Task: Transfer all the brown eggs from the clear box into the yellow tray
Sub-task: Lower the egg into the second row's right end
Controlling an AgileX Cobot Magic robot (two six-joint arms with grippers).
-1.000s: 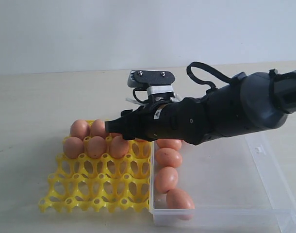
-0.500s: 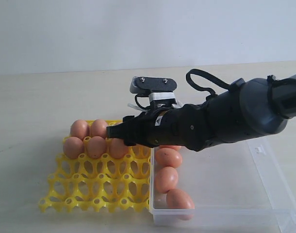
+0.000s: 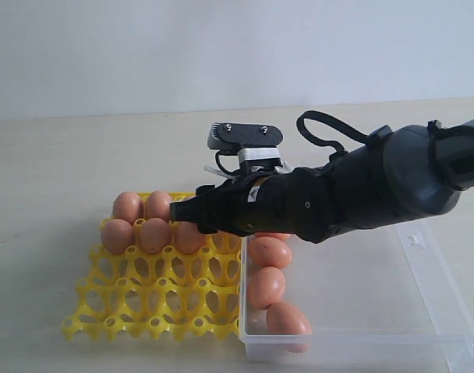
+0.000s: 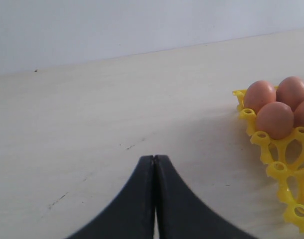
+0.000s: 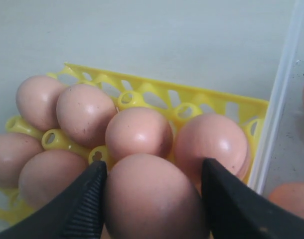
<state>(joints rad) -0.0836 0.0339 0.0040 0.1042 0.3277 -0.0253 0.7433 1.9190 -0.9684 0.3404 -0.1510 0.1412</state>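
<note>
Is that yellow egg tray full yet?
Not full. The yellow tray holds brown eggs only in its far rows; the near cups stand empty, and more eggs lie in the clear box.

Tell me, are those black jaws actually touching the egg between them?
Touching. The right wrist view shows both jaws pressed against the sides of the brown egg, no gap.

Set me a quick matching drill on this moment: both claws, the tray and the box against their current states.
1. left claw
2. right claw
3. tray
4. box

A. eggs lined along its tray-side wall
B. shut, holding nothing
C. closed on an egg over the tray
D. eggs only in its back rows, front rows empty

Pairs: 1-B; 2-C; 3-D; 4-A
</note>
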